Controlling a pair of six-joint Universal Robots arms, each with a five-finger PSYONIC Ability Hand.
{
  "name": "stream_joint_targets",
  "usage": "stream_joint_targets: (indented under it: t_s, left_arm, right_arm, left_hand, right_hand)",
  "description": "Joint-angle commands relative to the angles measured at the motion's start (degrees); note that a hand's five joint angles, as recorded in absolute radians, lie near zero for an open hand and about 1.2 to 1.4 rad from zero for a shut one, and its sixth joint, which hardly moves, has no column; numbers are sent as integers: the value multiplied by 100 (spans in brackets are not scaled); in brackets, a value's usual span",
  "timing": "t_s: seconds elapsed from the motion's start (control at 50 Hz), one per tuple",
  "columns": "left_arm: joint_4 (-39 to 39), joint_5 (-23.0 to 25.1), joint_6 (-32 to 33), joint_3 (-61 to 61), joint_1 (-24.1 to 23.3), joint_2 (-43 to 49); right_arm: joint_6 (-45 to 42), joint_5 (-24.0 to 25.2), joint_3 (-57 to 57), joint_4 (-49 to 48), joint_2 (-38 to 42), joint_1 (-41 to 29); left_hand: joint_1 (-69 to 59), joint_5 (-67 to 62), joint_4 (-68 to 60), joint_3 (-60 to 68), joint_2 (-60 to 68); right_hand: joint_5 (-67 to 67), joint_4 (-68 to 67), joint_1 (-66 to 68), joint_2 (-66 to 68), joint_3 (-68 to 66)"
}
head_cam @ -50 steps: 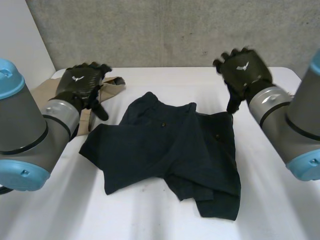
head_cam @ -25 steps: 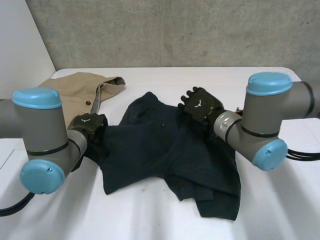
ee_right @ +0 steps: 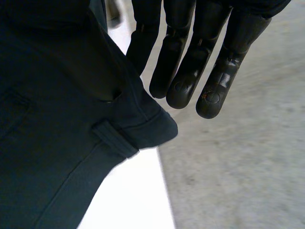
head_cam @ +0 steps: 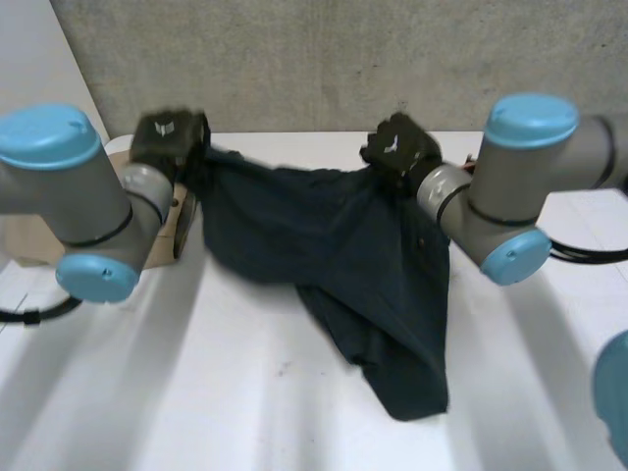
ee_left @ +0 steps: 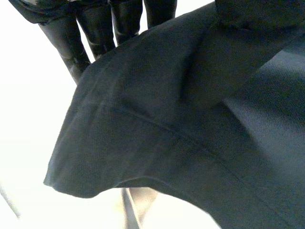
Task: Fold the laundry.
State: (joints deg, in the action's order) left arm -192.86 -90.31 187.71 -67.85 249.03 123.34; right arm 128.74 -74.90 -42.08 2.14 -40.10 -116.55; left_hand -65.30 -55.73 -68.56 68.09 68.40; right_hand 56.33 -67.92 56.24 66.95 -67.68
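A pair of dark navy shorts hangs stretched between my two hands above the white table. My left hand holds one end of the upper edge at the back left. My right hand holds the other end at the back middle. The lower part of the shorts droops to the table near the front right. In the left wrist view the cloth hangs from my left hand and covers part of its fingers. In the right wrist view the waistband with a belt loop lies against my right hand, whose fingers are closed.
A beige garment lies at the table's back left, partly behind my left arm. A grey concrete wall runs behind the table. The front of the table is bare white surface.
Both hands came down onto the shorts, closed on its upper edge and lifted it off the table towards the back. The cloth now hangs spread between them.
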Motion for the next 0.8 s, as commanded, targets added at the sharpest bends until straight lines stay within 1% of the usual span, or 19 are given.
stream_joint_targets:
  t_s: [0.02, 0.08, 0.1, 0.16, 0.18, 0.2, 0.24, 0.26, 0.32, 0.34, 0.4, 0.42, 0.48, 0.62, 0.68, 0.72, 0.76, 0.78, 0.8]
  left_arm:
    - [-955, -101, -7, 167, -214, -635]
    - [-1043, -119, -7, 0, -293, -908]
    - [-1052, -101, -7, -52, -320, -952]
    - [-1043, -48, 2, -246, -495, -1075]
    - [-1034, -14, 2, -290, -539, -1093]
    - [-1034, 22, 2, -351, -583, -1102]
    - [-1026, 162, 11, -562, -680, -1163]
    - [-1017, 215, 11, -632, -707, -1198]
    - [-982, 347, 11, -948, -794, -1382]
    - [-964, 347, 11, -1019, -812, -1426]
    - [-868, 356, 20, -1283, -839, -1672]
    - [-833, 356, 20, -1344, -856, -1743]
    - [-631, 374, 20, -1581, -883, -2059]
    - [-51, 400, 63, -2135, -891, -2701]
    - [90, 400, 247, -2363, -926, -2929]
    - [117, 391, 405, -2495, -996, -3044]
    - [117, 391, 599, -2636, -1102, -3167]
    - [117, 391, 652, -2671, -1128, -3193]
    - [134, 382, 766, -2741, -1207, -3246]
  right_arm:
    - [529, -42, -957, 925, -1664, 45]
    - [371, -16, -1450, 1656, -2115, 19]
    - [205, 10, -1817, 2259, -2360, -16]
    - [-59, 63, -2373, 3237, -2564, -51]
    - [-277, 107, -2749, 3902, -2660, -130]
    - [-297, 116, -2787, 3995, -2661, -174]
    - [-306, 194, -2849, 4032, -2687, -297]
    - [-202, 221, -2736, 3753, -2688, -350]
    - [237, 134, -2411, 3076, -2696, -368]
    - [717, 3, -2123, 2682, -2696, -359]
    - [1659, -261, -1551, 2223, -2661, -254]
    - [1854, -288, -1453, 2177, -2652, -210]
    - [2268, -262, -1058, 2133, -2486, -52]
    - [2523, -289, -187, 2098, -1643, -113]
    - [2936, -166, 287, 2107, -1124, -113]
    - [3226, 27, 621, 2159, -764, -113]
    - [3420, 273, 815, 2168, -500, -113]
    - [3586, 509, 972, 2212, -255, -113]
    - [3683, 633, 1052, 2247, -140, -113]
  left_hand:
    - [-1422, -1379, -1096, 1143, 1112]
    - [-1388, -1346, -1062, 1109, 1078]
    - [-1388, -1346, -1062, 1109, 1078]
    - [-1355, -1312, -1029, 1075, 1045]
    - [-1338, -1295, -1012, 1058, 1028]
    - [-1338, -1295, -1012, 1058, 1028]
    - [-1304, -1262, -979, 1025, 994]
    - [-1288, -1245, -962, 1008, 977]
    - [-1187, -1144, -861, 907, 876]
    - [-1187, -1144, -861, 907, 876]
    - [-1187, -1144, -861, 907, 876]
    - [-1170, -1127, -844, 890, 860]
    - [-1170, -1127, -844, 890, 859]
    - [-1119, -1077, -793, 840, 809]
    - [-1119, -1076, -793, 840, 809]
    - [-1119, -1076, -793, 840, 809]
    - [-1102, -1060, -777, 823, 792]
    - [-1102, -1060, -776, 823, 792]
    - [-1102, -1060, -776, 823, 792]
  right_hand:
    - [1367, -1208, 2376, 1305, -1232]
    - [1367, -1208, 2376, 1305, -1232]
    - [1367, -1208, 2376, 1305, -1232]
    - [1367, -1208, 2376, 1305, -1232]
    - [-526, 684, 483, -587, 660]
    - [-1594, 1752, -585, -1655, 1728]
    - [-4283, 4441, -3274, -4344, 4418]
    - [-5633, 5792, -4624, -5695, 5768]
    - [-5633, 5792, -4624, -5695, 5768]
    - [-5633, 5792, -4624, -5695, 5768]
    - [-5633, 5792, -4624, -5695, 5768]
    - [-5633, 5792, -4624, -5695, 5768]
    - [-5633, 5792, -4624, -5695, 5768]
    - [-5633, 5792, -4624, -5695, 5768]
    - [-5633, 5792, -4624, -5695, 5768]
    - [-5633, 5792, -4624, -5695, 5768]
    - [-5633, 5792, -4624, -5695, 5768]
    - [-5633, 5792, -4624, -5695, 5768]
    - [-5633, 5792, -4624, -5695, 5768]
